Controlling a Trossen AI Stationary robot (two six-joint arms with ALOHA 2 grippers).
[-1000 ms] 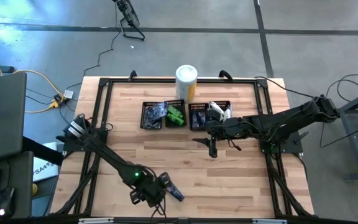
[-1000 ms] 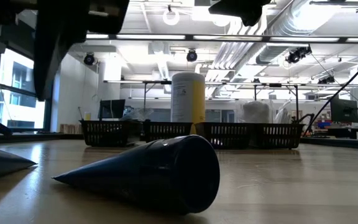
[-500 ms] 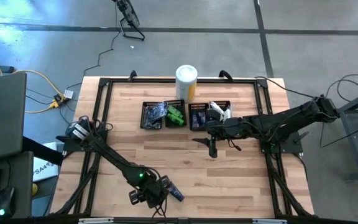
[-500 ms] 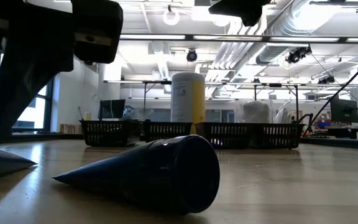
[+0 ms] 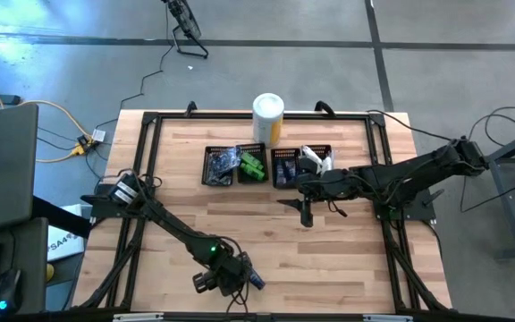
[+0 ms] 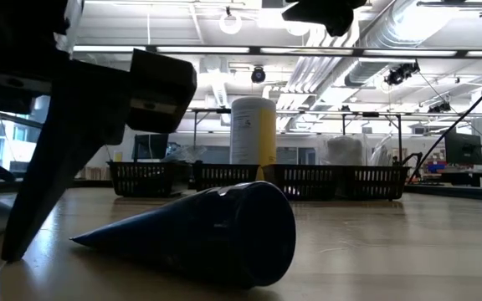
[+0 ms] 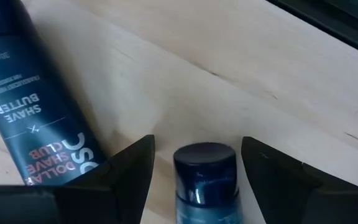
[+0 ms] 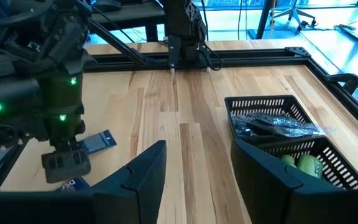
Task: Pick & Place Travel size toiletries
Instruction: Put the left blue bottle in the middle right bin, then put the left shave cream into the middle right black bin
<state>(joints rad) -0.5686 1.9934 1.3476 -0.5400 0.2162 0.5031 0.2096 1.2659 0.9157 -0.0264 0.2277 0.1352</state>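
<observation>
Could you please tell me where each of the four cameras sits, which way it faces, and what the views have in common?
High view: above the table, looking straight down; both arms, the left gripper and right gripper show.
Low view: at tabletop height, looking level at a dark blue tube; the left gripper looms beside it.
Left wrist view: looks down between open fingers at two tubes.
Right wrist view: faces the left arm across the table.
Shared: the high, low and right wrist views all show the mesh bins.

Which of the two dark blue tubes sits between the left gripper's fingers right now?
The capped tube, cap end showing between the open fingers of the left gripper. The other, labelled Shave Butter, lies beside it, outside the fingers.
</observation>
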